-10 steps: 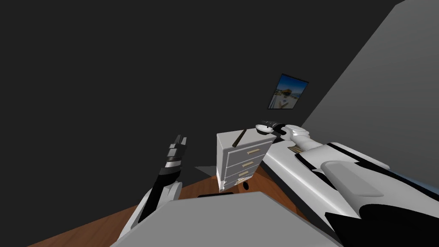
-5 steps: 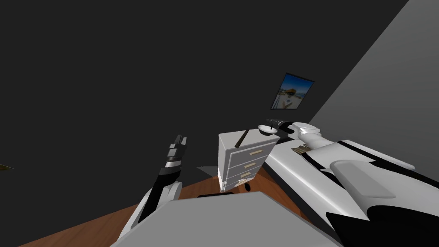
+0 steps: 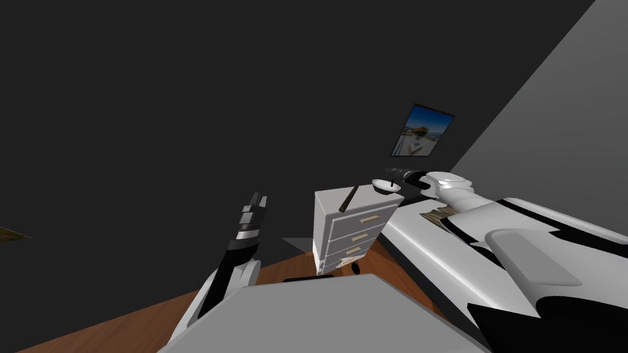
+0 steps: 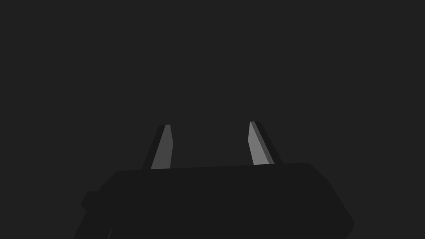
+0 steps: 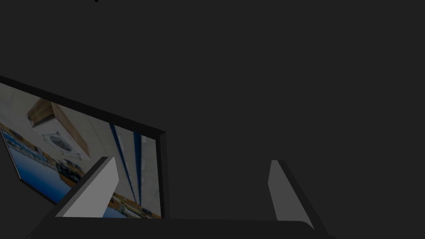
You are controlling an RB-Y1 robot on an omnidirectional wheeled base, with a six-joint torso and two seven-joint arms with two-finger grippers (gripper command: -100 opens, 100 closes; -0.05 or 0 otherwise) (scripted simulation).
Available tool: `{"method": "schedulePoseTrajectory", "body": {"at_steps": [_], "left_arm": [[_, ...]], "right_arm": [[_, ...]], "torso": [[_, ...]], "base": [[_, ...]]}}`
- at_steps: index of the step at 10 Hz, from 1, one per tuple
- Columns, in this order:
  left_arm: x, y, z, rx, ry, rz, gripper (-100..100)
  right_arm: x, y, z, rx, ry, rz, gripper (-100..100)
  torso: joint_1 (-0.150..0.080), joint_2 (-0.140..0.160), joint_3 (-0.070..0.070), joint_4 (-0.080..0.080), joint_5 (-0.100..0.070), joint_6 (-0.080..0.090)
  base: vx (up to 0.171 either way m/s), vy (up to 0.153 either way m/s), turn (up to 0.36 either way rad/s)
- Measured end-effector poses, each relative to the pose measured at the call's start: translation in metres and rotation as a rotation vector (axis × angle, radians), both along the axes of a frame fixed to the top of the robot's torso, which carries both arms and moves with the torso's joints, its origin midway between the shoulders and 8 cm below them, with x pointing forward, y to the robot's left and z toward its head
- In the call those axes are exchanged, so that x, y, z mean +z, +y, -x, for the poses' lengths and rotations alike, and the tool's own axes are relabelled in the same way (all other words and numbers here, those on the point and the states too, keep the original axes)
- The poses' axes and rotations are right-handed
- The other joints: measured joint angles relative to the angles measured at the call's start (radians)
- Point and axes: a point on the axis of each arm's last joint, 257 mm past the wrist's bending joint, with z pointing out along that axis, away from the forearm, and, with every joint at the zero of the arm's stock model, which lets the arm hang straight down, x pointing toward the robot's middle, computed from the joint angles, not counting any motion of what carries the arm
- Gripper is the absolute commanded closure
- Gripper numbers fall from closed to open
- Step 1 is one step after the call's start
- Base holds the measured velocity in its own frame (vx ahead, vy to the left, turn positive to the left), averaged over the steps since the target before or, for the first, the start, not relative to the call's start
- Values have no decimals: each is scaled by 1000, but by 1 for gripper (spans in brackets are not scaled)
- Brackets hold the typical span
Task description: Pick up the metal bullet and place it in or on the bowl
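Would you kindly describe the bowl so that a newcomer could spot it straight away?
Find the white chest of drawers below the framed picture. On its top, at the far corner, sits a small white bowl. It is round and pale, unlike the long dark stick lying beside it.

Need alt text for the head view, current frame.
The right gripper hangs at a white bowl on a white four-drawer chest, near a dark stick-like object. The left gripper is raised apart, to the left; a framed picture hangs on the dark wall behind.
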Motion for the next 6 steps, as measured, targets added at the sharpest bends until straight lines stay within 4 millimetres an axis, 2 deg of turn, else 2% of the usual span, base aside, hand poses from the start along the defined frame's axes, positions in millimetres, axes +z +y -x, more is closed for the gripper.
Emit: {"method": "schedulePoseTrajectory", "body": {"at_steps": [1,6], "left_arm": [[0,0,0,0,0,0,0],[0,0,0,0,0,0,0]], "right_arm": [[0,0,0,0,1,0,0],[0,0,0,0,1,0,0]], "torso": [[-1,0,0,0,0,0],[-1,0,0,0,0,0]], "base": [[0,0,0],[0,0,0]]}}
